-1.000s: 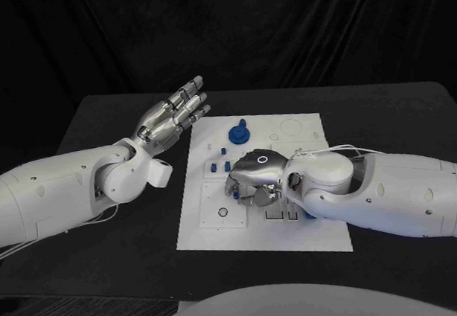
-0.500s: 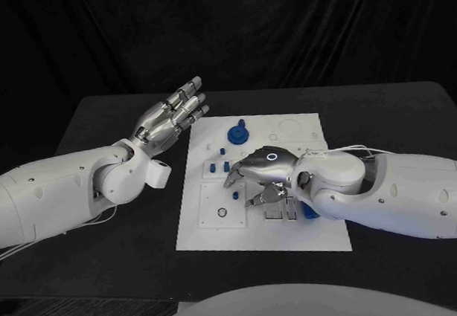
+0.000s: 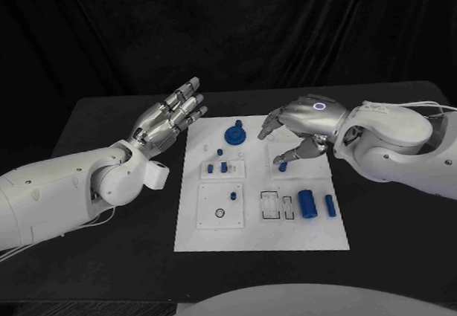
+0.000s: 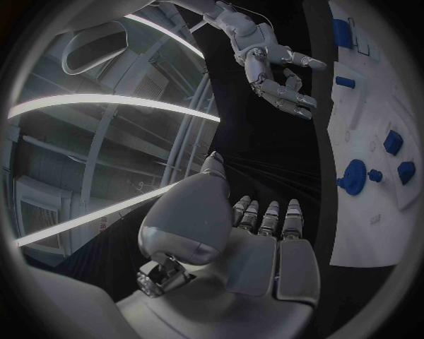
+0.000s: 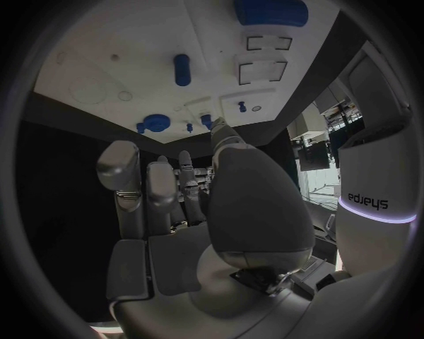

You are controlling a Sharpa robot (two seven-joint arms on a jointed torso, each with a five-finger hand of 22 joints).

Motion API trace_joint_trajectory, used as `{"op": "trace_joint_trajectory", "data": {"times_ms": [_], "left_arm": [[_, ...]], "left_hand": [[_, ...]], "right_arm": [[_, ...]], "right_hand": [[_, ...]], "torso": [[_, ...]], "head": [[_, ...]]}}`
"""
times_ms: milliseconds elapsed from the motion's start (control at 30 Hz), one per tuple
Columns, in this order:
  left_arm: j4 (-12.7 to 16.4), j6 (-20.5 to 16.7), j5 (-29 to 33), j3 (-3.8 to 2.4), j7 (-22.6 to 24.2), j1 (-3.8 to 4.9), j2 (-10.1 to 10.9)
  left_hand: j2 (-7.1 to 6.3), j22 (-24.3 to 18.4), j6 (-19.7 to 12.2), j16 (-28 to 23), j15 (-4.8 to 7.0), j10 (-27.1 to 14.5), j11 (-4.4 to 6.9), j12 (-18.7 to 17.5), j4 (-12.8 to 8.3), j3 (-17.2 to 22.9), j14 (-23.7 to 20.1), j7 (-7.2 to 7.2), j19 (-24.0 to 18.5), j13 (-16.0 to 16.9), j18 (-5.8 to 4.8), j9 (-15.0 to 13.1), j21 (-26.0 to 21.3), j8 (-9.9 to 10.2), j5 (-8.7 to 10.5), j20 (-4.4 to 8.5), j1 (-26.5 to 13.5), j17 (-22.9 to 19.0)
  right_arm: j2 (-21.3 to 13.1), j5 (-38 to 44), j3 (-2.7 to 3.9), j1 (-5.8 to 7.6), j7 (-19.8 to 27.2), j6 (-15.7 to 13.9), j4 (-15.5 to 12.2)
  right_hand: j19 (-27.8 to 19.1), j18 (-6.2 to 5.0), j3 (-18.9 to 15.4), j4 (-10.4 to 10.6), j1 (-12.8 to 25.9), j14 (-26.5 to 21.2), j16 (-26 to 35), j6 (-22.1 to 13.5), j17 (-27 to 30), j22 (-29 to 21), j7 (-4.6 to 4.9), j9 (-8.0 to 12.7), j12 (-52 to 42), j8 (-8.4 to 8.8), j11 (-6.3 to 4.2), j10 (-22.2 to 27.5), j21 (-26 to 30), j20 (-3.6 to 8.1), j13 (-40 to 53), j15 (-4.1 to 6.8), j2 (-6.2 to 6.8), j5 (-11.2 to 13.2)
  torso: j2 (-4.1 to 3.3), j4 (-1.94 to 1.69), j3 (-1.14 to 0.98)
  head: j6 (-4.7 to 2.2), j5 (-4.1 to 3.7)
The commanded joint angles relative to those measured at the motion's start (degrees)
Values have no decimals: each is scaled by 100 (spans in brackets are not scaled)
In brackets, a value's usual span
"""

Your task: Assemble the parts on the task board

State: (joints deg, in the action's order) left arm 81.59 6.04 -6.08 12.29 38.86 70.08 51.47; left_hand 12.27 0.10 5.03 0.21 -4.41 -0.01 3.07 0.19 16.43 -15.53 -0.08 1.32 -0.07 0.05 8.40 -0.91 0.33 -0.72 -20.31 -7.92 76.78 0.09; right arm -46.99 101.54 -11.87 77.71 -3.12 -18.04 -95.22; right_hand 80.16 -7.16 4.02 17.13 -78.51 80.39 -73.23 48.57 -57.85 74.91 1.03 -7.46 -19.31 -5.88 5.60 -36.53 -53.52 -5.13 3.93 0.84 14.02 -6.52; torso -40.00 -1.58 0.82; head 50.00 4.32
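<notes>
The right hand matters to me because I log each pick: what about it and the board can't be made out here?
- Right hand, head view: a small blue part lies on the board well below its fingertips; whether the hand is reaching for it is unclear.
- Task board: the far right corner lies behind that hand.
- Right wrist view: the hand's own thumb hides part of the board.

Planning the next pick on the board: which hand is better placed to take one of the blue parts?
The right hand, probably. It hovers over the task board with its fingertips well above a small blue part. The left hand is open and raised beside the board's far left corner, palm turned away from the parts.
</notes>
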Motion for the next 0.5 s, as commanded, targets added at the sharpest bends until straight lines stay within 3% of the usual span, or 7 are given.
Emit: {"op": "trace_joint_trajectory", "data": {"times_ms": [33,167,333,500], "left_arm": [[11,18,29,-6,507,-8,-9],[10,-2,29,-6,526,-12,-4],[11,0,29,-6,530,-20,1],[17,8,29,-6,529,-33,5]], "left_hand": [[0,7,32,-21,-21,1,-48,-19,8,36,8,7,11,-5,-79,-7,-28,-36,-23,-51,53,-9],[-13,1,26,-21,14,1,-37,-19,14,31,8,129,9,-5,-33,-4,-30,-32,-25,-62,66,-9],[-14,-2,24,-21,20,1,-39,-19,15,30,8,152,9,-5,-24,-4,-31,-31,-23,-63,67,-9],[-10,0,29,-21,22,1,-33,-19,15,33,8,139,9,-5,-19,-5,-30,-31,-30,-65,71,-9]], "right_arm": [[-148,-220,-2,46,-233,171,32],[-251,-329,-2,30,-263,390,109],[-266,-381,-3,-62,-252,526,219],[-213,-397,-3,-169,-183,562,317]], "right_hand": [[92,98,-69,2,184,100,-62,20,-98,692,-70,38,-49,26,18,-144,-160,8,-14,2,54,129],[119,105,-101,4,267,135,-80,-12,-129,699,-25,68,-36,70,32,-193,-201,6,-22,-3,88,194],[180,127,-71,0,335,198,-124,-59,-201,729,66,116,-61,129,34,-390,-342,8,-17,-1,42,265],[208,135,44,-13,287,231,-127,-85,-210,737,147,175,-85,174,44,-729,-391,1,-20,-12,-93,266]], "torso": [[-6,-9,-9],[-5,-24,-5],[-10,-14,-13],[-14,-20,-14]], "head": [[0,-30],[0,-61],[0,-57],[0,-61]]}}
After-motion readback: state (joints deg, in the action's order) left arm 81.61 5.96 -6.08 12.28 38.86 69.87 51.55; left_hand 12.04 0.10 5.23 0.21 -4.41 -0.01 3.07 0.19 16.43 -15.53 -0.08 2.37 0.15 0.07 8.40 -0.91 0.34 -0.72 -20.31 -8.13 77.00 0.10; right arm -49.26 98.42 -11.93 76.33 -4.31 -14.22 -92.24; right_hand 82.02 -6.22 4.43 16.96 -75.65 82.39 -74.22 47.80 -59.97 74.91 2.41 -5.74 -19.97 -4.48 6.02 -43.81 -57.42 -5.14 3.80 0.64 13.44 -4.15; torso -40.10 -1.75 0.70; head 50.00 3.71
